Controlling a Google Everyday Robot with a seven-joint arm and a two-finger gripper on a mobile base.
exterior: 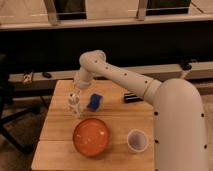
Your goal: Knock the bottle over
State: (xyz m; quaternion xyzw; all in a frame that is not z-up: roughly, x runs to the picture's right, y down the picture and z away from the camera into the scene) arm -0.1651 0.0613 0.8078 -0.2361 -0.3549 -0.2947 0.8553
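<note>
The bottle [75,107] is small and whitish and stands upright near the left side of the wooden table [55,135], just behind the orange bowl [91,136]. My gripper [74,96] hangs from the white arm directly over and against the bottle's top, fingers shut, with nothing held in them. The bottle's cap is hidden by the gripper.
A blue object [94,102] lies just right of the bottle. A white cup [136,140] stands at the front right and a black object [131,97] at the table's back right. The robot's white body [180,125] fills the right side.
</note>
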